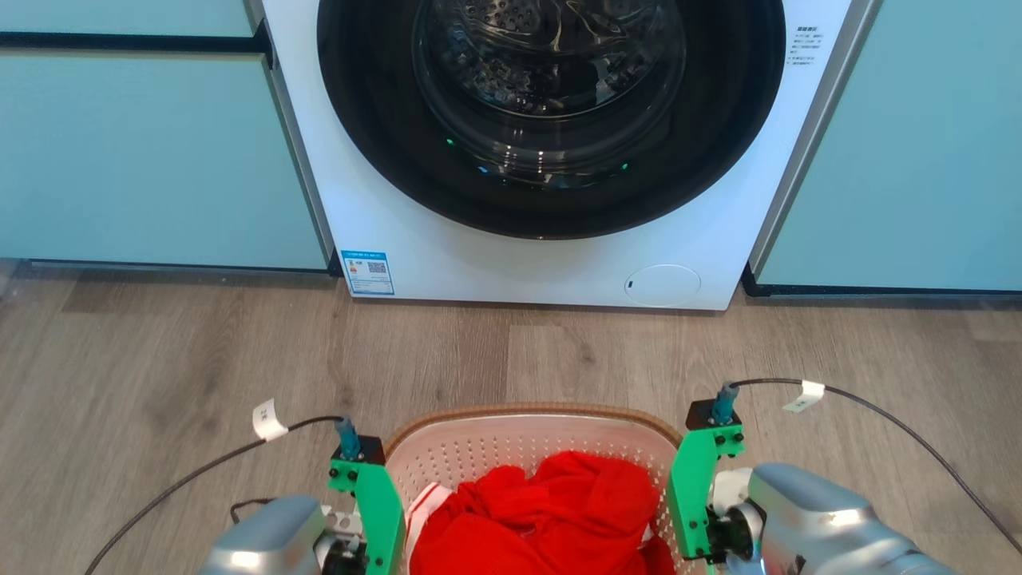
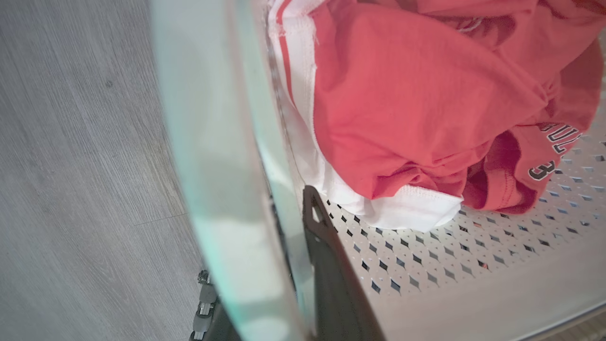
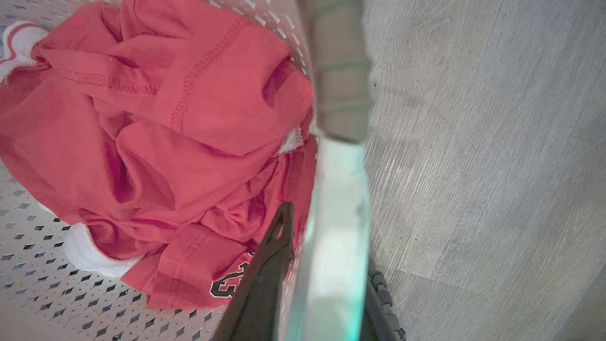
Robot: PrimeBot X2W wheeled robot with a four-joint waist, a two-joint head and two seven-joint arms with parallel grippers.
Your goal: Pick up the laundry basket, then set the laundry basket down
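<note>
Here, the laundry basket (image 1: 527, 419), red clothing (image 1: 543, 511) heaped inside, is just in front of the washing machine (image 1: 519, 267). The left gripper (image 2: 279, 222) and right gripper (image 3: 326, 227) each clench its side rim, 1 finger inside.

Head overlooks, wrists closely flank, laundry basket (image 1: 519, 410).

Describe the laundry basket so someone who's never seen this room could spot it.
Find the white front-loading washing machine between pale green cabinets. Directly in front is the laundry basket: white perforated plastic, brown woven rim, red clothes inside.
</note>
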